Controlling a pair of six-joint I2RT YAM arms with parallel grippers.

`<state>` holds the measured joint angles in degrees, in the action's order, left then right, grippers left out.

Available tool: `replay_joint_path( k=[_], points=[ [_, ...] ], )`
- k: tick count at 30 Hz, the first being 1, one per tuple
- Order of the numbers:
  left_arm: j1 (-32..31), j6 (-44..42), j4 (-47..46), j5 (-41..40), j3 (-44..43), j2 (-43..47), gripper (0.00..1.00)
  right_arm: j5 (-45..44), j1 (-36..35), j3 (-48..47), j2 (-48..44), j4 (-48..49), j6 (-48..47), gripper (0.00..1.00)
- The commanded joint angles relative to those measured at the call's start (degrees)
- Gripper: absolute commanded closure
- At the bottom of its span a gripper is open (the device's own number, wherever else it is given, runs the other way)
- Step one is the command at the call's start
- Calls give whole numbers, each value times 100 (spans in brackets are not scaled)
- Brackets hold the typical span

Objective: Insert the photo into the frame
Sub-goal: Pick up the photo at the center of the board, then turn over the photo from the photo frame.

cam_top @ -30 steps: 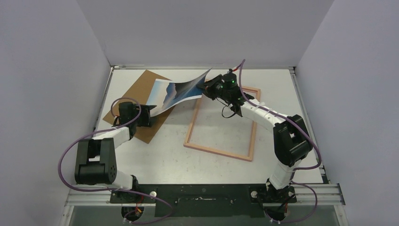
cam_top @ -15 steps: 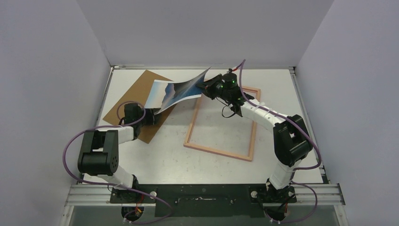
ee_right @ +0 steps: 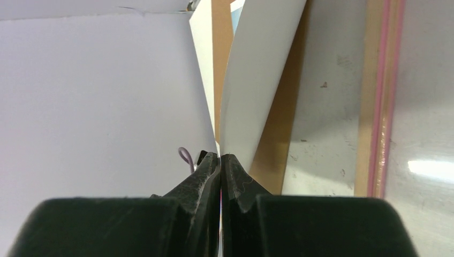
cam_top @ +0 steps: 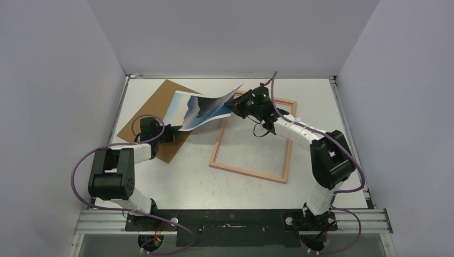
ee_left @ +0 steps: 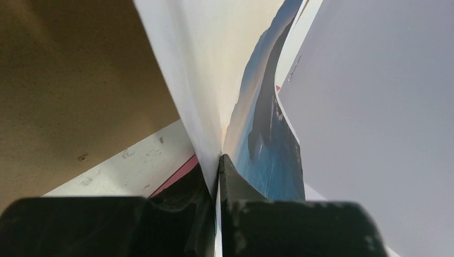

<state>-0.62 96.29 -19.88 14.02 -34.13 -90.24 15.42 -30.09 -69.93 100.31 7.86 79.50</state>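
A: Where is the photo (cam_top: 206,107)?
B: Bowed in the air above the brown panel (cam_top: 152,104), towards the worktop's (cam_top: 187,176) far-left corner. Left end effector (cam_top: 176,129) and right end effector (cam_top: 234,107) each pinch one edge.
A: The frame (cam_top: 249,173)?
B: Flat, right of centre.

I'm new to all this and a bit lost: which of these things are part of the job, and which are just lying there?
In the job: photo, pinched by the left gripper and right gripper; frame, lying flat.
Lying about: brown board on the table.
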Motion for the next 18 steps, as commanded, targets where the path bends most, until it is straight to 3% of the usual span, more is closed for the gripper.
replay_joint_path(
  k=[1,9,15,18],
  points=[
    [31,-364,72,-216,-204,283,98,-56,3,-16,-308,-153,-241,100],
    [36,-1222,663,-720,-514,552,100,-144,55,-195,-355,-1214,-706,83],
    [6,-1411,791,-824,-626,543,100,-298,142,-183,-491,-1747,-938,55],
    [-22,-1628,1036,-881,-800,568,100,-507,267,-240,-641,-2224,-1250,48]
  ],
)
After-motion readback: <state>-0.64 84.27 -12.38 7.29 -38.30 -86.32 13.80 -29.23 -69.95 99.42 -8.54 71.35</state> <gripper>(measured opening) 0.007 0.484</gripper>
